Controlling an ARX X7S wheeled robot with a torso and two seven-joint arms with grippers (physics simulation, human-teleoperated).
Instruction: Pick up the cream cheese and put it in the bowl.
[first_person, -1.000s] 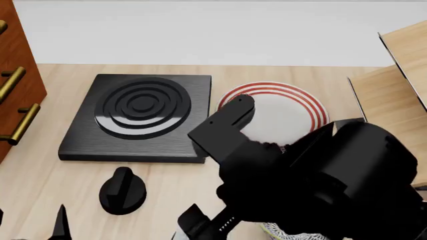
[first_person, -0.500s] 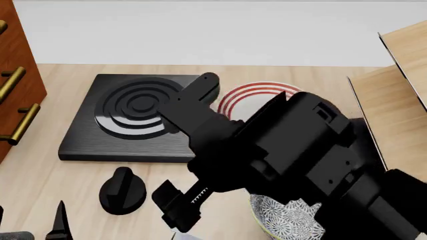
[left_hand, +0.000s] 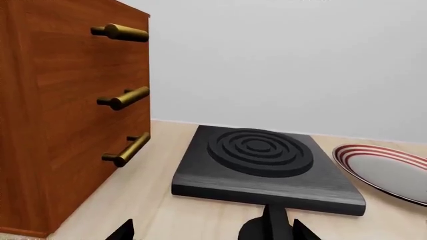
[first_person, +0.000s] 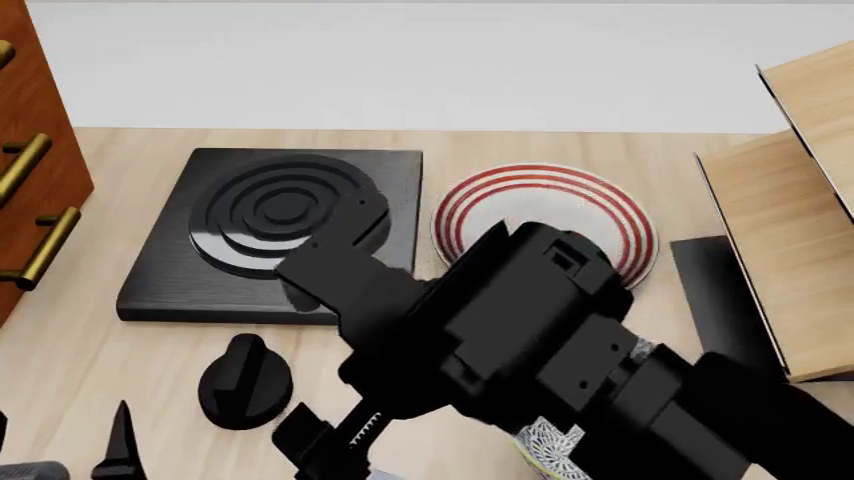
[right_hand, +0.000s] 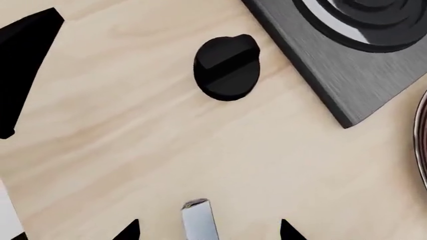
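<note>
In the right wrist view a narrow silver-grey part of the cream cheese (right_hand: 199, 220) lies on the wooden table. It sits between the tips of my right gripper (right_hand: 208, 231), whose jaws stand wide apart and do not touch it. In the head view my right arm (first_person: 534, 340) hides the cream cheese and most of the bowl. Only a blue-and-white patch of the bowl (first_person: 545, 438) shows under the arm. My left gripper (left_hand: 213, 234) is open and empty, low over the table near the black knob (left_hand: 270, 230).
A black stove plate (first_person: 280, 230) lies at the back left, with the knob (first_person: 244, 380) in front of it. A white plate with red rings (first_person: 547, 210) is beside the stove. A brown cabinet with brass handles (first_person: 27, 170) stands left, and a wooden box (first_person: 787, 230) right.
My right arm has swung left and down, from over the plate to over the front of the table. It now covers more of the bowl. The left gripper has hardly moved.
</note>
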